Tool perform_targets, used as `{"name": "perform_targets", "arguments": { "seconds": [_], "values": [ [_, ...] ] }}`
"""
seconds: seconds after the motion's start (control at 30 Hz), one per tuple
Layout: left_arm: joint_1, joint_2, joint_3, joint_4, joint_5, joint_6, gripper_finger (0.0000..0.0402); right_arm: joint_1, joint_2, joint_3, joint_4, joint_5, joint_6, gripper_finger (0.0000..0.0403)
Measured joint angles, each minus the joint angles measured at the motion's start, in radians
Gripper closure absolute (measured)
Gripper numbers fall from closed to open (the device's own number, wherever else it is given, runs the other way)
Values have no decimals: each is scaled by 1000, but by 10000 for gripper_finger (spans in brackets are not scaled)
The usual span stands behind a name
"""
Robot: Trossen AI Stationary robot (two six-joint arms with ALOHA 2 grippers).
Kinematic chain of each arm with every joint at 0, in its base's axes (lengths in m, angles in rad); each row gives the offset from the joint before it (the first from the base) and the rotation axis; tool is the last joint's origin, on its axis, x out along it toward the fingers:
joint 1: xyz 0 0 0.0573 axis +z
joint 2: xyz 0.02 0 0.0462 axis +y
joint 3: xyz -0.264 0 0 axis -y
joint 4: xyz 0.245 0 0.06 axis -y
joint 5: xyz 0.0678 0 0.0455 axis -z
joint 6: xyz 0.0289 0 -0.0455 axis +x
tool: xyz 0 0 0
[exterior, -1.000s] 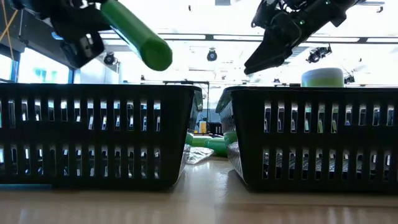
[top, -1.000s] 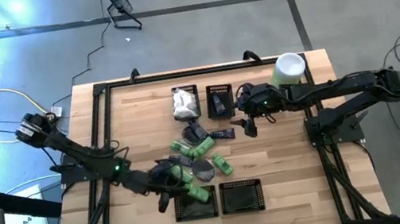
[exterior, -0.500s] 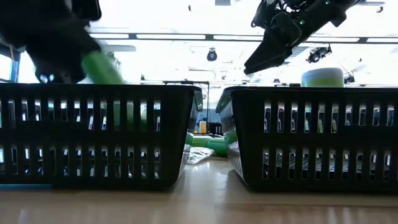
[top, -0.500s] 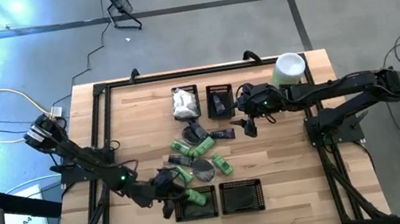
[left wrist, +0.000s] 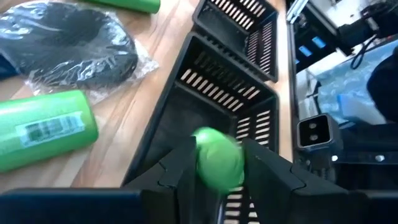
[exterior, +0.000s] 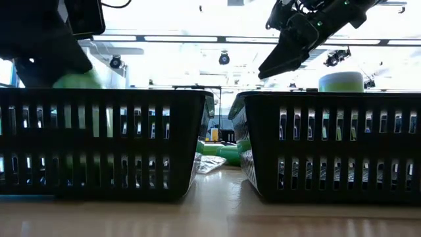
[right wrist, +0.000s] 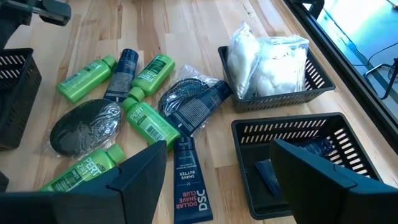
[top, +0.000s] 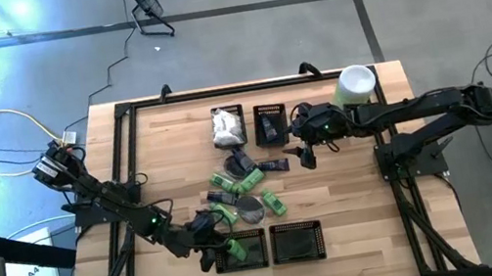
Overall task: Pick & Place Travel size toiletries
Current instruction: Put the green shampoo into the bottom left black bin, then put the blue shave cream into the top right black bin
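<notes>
One green bottle [left wrist: 217, 157] between the left gripper [top: 227, 251] fingers [left wrist: 180, 168], long axis running out past the fingertips, rounded end down into the black basket [top: 242, 251] at the desk's [top: 352, 181] 6 o'clock edge; grip closed or loosening, cannot tell. Left arm stretched low from 9 o'clock. Right gripper [top: 307, 155] hovering spread open, empty, near 1 o'clock.

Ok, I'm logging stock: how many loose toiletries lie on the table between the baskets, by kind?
Green bottles: 4
Dark blue bottle: 1
Dark tubes: 2
Wrapped dark pouch: 1
Wrapped grey disc: 1
Total: 9
</notes>
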Motion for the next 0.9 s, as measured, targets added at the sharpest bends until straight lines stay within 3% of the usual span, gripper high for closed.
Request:
{"name": "perform_targets", "arguments": {
  "seconds": [0.4,0.9],
  "values": [
    [0,-11,0,-29,14,55,211,0,0,0,-24,0,0,126],
    [173,-102,0,13,90,377,211,0,0,0,-18,0,-38,126]
  ]
}}
